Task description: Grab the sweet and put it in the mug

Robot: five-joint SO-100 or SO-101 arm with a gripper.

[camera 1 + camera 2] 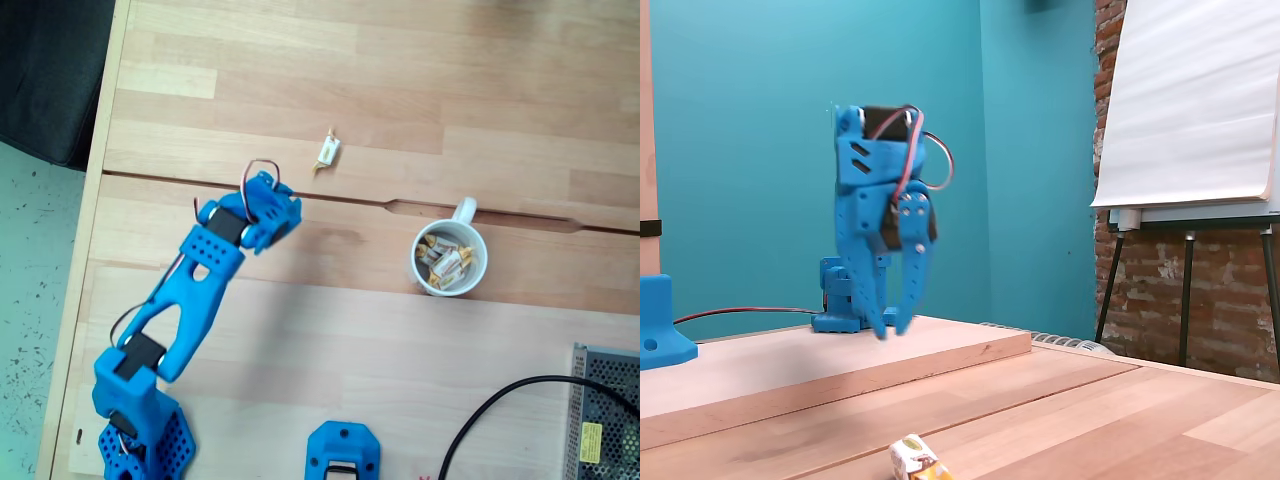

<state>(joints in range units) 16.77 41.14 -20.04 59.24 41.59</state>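
The sweet (328, 150) is a tiny white wrapped candy with yellow-gold ends, lying alone on the wooden table; it also sits at the bottom edge of the low fixed view (915, 462). The white mug (450, 258) stands to the right in the top-down fixed view, handle pointing away, with several similar sweets inside. My blue gripper (283, 215) hovers left of and below the sweet, well apart from it. In the low fixed view the gripper (892, 328) hangs fingers-down above the raised board, slightly open, nothing between its fingers.
A black cable (500, 410) and a metal mesh box (605, 420) lie at the bottom right. A blue printed part (342, 452) sits at the bottom edge. The table's left edge (95, 200) is close to the arm. An easel (1190, 200) stands beyond the table.
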